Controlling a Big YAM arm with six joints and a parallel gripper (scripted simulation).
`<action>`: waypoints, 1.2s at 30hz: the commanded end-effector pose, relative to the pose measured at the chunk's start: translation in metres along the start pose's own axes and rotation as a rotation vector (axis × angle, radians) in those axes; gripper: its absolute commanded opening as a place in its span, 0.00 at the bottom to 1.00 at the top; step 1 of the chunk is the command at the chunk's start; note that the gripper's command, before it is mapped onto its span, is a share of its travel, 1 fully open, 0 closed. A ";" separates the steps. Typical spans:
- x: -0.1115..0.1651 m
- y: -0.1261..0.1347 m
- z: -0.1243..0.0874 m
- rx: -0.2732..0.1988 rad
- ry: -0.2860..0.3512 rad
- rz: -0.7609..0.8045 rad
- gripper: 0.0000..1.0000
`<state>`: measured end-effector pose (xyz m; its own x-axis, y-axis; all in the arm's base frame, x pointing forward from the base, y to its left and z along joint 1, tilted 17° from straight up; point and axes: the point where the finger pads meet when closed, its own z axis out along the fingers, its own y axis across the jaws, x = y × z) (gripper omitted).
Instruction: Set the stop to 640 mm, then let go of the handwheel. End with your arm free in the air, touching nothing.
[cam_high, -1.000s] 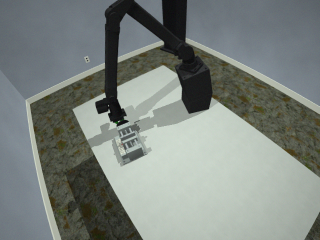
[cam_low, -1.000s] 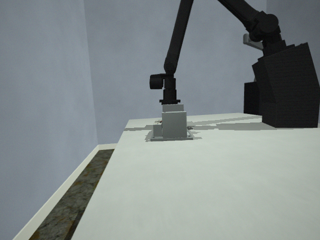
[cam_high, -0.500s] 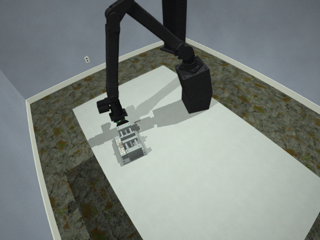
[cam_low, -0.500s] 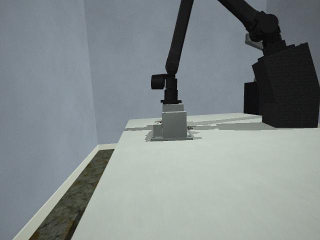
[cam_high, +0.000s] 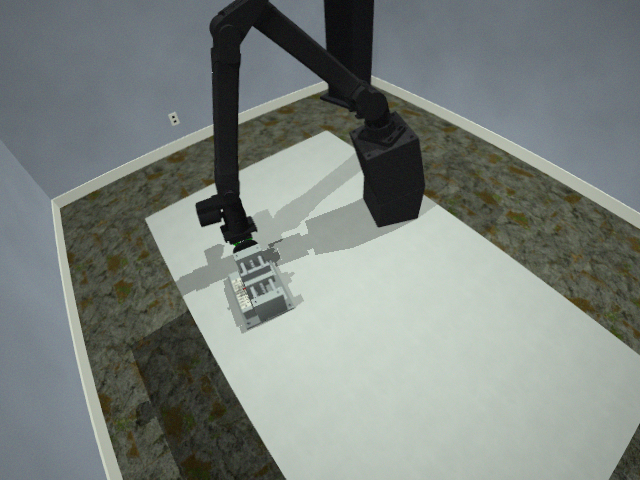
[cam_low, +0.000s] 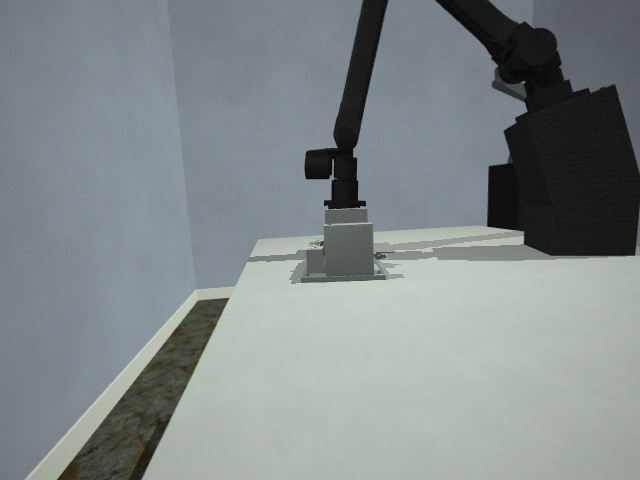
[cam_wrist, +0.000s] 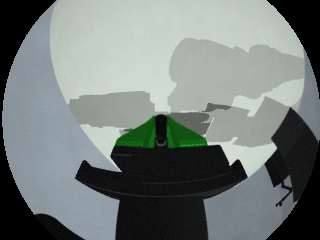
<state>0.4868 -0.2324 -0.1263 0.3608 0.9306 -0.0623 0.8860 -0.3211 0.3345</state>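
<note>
A small grey stop fixture (cam_high: 261, 286) stands on the white table, with rails on top and a scale strip along its left side. It also shows in the exterior view (cam_low: 345, 249). A black handwheel (cam_high: 242, 242) sits at its far end. My gripper (cam_high: 240, 238) comes down from above and is shut on the handwheel. In the wrist view the black handwheel (cam_wrist: 162, 135) shows between the green fingers. In the exterior view the gripper (cam_low: 344, 203) sits right behind the fixture's top, and the handwheel is hidden. The scale reading is too small to tell.
The arm's dark base block (cam_high: 392, 173) stands at the far side of the table, also in the exterior view (cam_low: 573, 175). The table's left edge (cam_low: 206, 351) drops to a mottled floor.
</note>
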 end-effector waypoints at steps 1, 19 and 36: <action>-0.006 -0.040 0.012 0.073 -0.002 0.005 0.06; -0.008 -0.034 -0.016 0.036 -0.005 0.008 0.06; -0.008 -0.036 -0.042 0.042 -0.006 0.016 0.06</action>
<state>0.4518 -0.2177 -0.1089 0.3604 0.9308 -0.0607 0.8921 -0.3249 0.3139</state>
